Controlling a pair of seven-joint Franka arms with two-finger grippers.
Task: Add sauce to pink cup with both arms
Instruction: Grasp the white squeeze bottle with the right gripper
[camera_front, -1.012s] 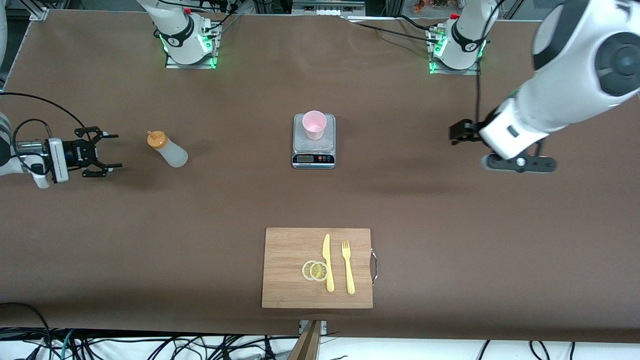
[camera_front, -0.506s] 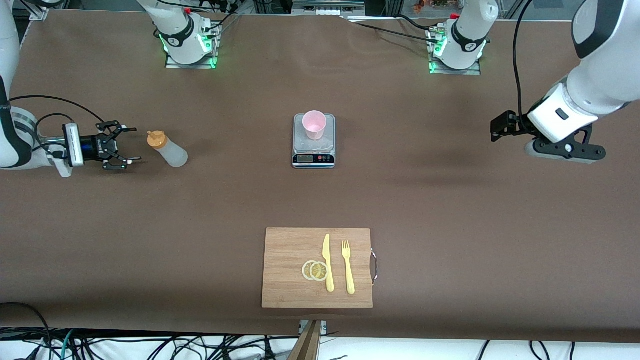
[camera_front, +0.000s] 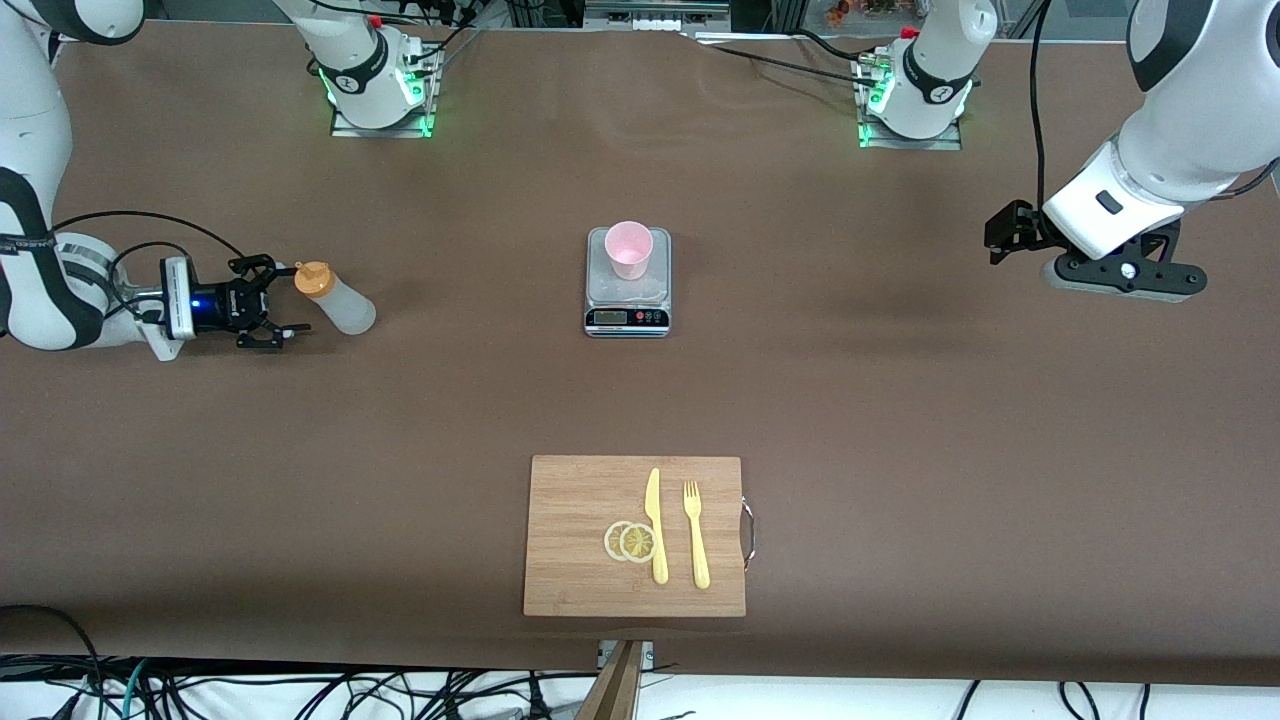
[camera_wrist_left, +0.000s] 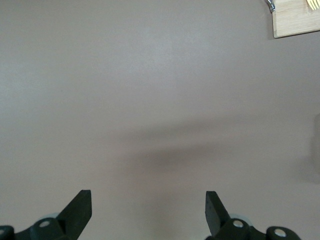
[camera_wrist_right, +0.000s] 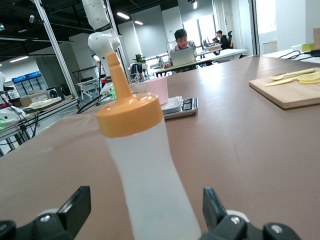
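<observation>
The sauce bottle (camera_front: 340, 303), whitish with an orange nozzle cap, stands on the table toward the right arm's end. My right gripper (camera_front: 284, 298) is low beside it and open, its fingers apart on either side of the bottle's near face without touching. In the right wrist view the bottle (camera_wrist_right: 150, 185) fills the gap of the gripper (camera_wrist_right: 145, 201). The pink cup (camera_front: 628, 248) stands upright on a small scale (camera_front: 627, 300) at mid-table; it also shows in the right wrist view (camera_wrist_right: 156, 90). My left gripper (camera_front: 1000, 236) is open and empty over bare table at the left arm's end (camera_wrist_left: 148, 205).
A wooden cutting board (camera_front: 580, 530) lies nearer the front camera than the scale, with a yellow knife (camera_front: 655, 525), a yellow fork (camera_front: 696, 535) and two lemon slices (camera_front: 630, 541). The board's corner shows in the left wrist view (camera_wrist_left: 295, 22).
My right gripper has moved along the table up to the sauce bottle, staying open. My left arm has drawn back toward its end of the table.
</observation>
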